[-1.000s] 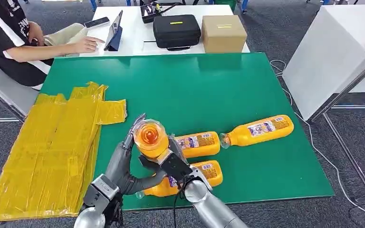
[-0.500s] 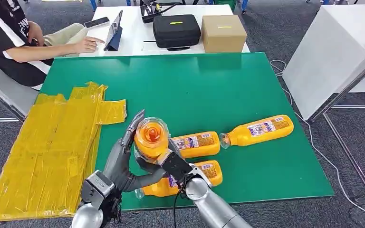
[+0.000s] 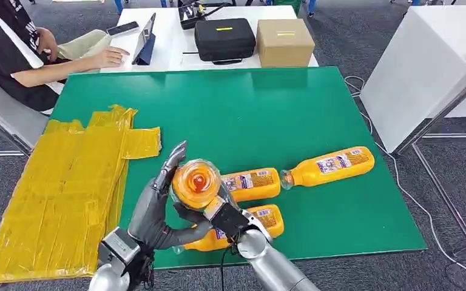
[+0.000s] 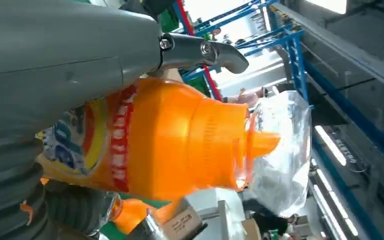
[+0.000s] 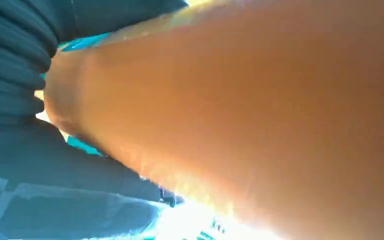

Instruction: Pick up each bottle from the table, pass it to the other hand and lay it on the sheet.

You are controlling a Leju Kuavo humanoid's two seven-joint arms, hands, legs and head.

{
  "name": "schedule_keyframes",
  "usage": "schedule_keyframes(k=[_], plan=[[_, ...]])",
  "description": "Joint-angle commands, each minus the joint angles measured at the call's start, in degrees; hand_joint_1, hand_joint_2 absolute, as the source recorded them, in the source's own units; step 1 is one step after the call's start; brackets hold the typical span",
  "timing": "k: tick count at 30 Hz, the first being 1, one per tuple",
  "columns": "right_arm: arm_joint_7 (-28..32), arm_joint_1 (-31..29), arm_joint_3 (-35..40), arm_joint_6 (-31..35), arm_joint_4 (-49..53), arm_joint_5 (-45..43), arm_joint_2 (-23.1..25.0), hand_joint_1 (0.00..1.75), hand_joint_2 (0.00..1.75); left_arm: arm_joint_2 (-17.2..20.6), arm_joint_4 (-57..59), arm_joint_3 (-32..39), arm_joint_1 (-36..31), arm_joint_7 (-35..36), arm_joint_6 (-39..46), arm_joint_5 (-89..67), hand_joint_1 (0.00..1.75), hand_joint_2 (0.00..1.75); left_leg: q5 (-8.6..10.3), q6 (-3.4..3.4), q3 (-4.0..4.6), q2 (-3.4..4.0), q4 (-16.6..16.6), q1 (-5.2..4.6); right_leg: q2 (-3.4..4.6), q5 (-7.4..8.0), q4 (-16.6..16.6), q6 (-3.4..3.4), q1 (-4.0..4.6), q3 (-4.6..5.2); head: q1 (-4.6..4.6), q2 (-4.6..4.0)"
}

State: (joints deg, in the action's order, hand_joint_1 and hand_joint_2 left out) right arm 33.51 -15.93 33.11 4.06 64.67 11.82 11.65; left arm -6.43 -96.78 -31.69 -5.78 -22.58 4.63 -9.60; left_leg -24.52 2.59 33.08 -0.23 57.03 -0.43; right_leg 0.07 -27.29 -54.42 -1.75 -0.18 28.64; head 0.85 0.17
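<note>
Mid-handover above the near edge of the green surface (image 3: 279, 109): one orange bottle (image 3: 195, 182) raised cap-up toward the head camera, between the two hands. Right hand (image 3: 224, 215) clamped around the lower body from the right; left hand (image 3: 158, 209) open at the other side, thumb under the bottle and fingers (image 3: 173, 159) reaching up past the cap. From the left wrist, thick grey thumb along the label, orange shoulder and cap under clear plastic film. From the right wrist, little beyond a blurred orange flank against dark fingers. Which hand carries the weight: cannot tell.

Nothing delivered as yet: yellow sheet (image 3: 67, 188) at the left of the surface bare of bottles. Still lying on the green and awaiting their turn, three more: one just beside the hands (image 3: 252, 183), one partly under the right forearm (image 3: 267, 219), one farther right (image 3: 330, 165).

Judged progress: first bottle of four, lifted, transfer begun; release by the right hand, carry leftward and laying down still to come, then the other three.

Beyond, a seated person (image 3: 18, 54) at a white desk, a black case (image 3: 224, 37) and a cardboard box (image 3: 285, 41).
</note>
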Motion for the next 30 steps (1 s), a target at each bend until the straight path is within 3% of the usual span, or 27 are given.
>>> schedule_keyframes(k=[1, 4, 19, 30], plan=[[-0.5, 6.3, 2.6, 4.0, 14.7, 0.9, -5.4, 1.75, 1.75, 1.4, -1.9, -0.2, -1.5, -0.3, 0.9, -0.9, 0.00, 1.75, -0.03, -0.16, -0.08, -0.28, 0.0, 0.01, -0.29, -0.10, 0.1, 0.02, 0.00, -0.17, 0.00, 0.02], [-0.5, 9.1, 1.9, 5.4, 17.9, 1.6, -6.5, 1.75, 1.75, 1.7, -1.5, -0.3, -0.9, -1.0, 1.2, -1.4, 0.00, 1.75, -0.03, -0.11, -0.03, -0.12, 0.0, 0.00, -0.12, -0.05, 0.1, 0.01, -0.01, -0.08, -0.04, 0.00], [0.4, 12.0, -0.4, 8.3, 18.9, 1.3, -7.6, 1.75, 1.75, 1.2, 0.3, -0.1, -0.3, -1.4, 1.2, -0.9, 0.00, 1.75, -0.02, -0.11, -0.05, -0.12, -0.1, -0.01, -0.11, -0.04, 0.1, 0.01, -0.01, -0.12, 0.00, 0.00], [-1.4, 11.8, -0.4, 12.6, 16.7, 3.8, -6.5, 1.75, 1.75, 0.6, 2.8, -0.6, -0.7, -1.4, 1.4, -0.6, 0.00, 1.75, -0.01, -0.17, -0.08, -0.05, -0.1, 0.00, -0.04, -0.01, 0.1, 0.03, 0.00, -0.12, 0.00, 0.02]])
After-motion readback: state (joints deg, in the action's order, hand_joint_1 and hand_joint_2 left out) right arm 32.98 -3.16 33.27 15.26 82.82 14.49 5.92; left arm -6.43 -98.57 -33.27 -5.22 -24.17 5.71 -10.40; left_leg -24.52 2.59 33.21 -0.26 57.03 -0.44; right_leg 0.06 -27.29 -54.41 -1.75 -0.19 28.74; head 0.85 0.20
